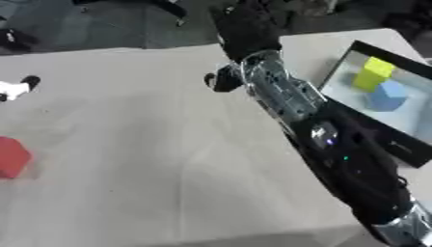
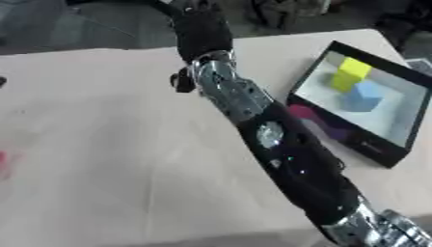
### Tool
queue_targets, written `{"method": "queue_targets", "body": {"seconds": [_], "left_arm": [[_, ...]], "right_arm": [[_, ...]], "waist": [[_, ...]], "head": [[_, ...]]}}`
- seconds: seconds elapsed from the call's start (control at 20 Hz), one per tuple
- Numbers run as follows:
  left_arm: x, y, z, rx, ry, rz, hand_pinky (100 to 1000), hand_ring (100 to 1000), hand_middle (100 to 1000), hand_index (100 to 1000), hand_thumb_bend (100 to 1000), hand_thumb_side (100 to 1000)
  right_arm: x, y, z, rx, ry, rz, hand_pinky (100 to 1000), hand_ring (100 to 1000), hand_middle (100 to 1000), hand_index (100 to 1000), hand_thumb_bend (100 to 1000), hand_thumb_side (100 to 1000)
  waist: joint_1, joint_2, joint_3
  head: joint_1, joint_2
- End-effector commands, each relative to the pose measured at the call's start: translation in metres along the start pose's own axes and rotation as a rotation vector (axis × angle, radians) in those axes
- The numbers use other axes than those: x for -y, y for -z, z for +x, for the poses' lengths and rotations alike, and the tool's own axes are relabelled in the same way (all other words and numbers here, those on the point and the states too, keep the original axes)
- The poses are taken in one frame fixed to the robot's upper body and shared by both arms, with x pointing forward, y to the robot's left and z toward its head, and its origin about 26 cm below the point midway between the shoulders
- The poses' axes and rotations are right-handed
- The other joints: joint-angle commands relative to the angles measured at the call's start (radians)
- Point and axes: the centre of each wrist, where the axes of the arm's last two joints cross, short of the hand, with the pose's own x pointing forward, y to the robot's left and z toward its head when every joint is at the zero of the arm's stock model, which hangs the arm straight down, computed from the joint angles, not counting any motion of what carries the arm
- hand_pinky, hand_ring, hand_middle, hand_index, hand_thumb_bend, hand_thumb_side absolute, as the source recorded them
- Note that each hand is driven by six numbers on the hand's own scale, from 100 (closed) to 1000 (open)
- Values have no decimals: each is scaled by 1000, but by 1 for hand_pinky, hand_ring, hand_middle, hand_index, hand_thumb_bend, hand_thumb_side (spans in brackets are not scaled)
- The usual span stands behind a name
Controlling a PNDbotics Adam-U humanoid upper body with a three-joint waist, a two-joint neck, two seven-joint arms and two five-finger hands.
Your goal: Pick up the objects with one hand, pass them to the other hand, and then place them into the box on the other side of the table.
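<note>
My right arm [image 1: 337, 149] runs from the lower right corner diagonally up across the table. Its black hand [image 2: 201, 30] is out over the table's far edge, seen from the back, and whether it holds anything is hidden. A red object [image 1: 10, 157] lies near the left edge of the table, far from that hand. On the right stands the black-rimmed box [image 1: 397, 144] with a yellow block [image 1: 374, 73] and a blue block [image 1: 388, 95] inside. My left hand shows at the left edge.
My white and black left hand is in the air at the left edge. A purple patch [image 2: 314, 119] shows between my arm and the box. The beige table [image 1: 152, 144] ends at a dark floor along the top.
</note>
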Motion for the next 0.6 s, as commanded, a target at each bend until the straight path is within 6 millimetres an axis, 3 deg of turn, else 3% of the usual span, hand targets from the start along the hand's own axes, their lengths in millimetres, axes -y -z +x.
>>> {"method": "queue_targets", "body": {"seconds": [0.05, 0.1, 0.3, 0.6], "left_arm": [[-12, -28, -18, 50, 248, -308, 864, 855, 889, 962, 623, 574], [-7, -32, -21, 38, 269, -358, 869, 861, 896, 965, 668, 632], [10, -47, -25, 18, 311, -480, 869, 863, 898, 944, 730, 699], [40, -66, -31, -3, 306, -593, 864, 860, 890, 931, 769, 713]], "right_arm": [[5, 3, -8, -26, 0, -21, 876, 830, 837, 990, 533, 418], [3, 3, -9, -32, 0, -19, 873, 830, 836, 990, 530, 420], [-2, 3, -12, -48, 1, -4, 869, 828, 835, 991, 518, 427], [-7, 4, -14, -62, 9, 7, 865, 827, 834, 992, 508, 434]], "waist": [[6, -20, 0], [7, -22, 1], [10, -28, 6], [9, -29, 14]], "head": [[-7, -1], [-9, -1], [-13, -1], [-16, -1]]}}
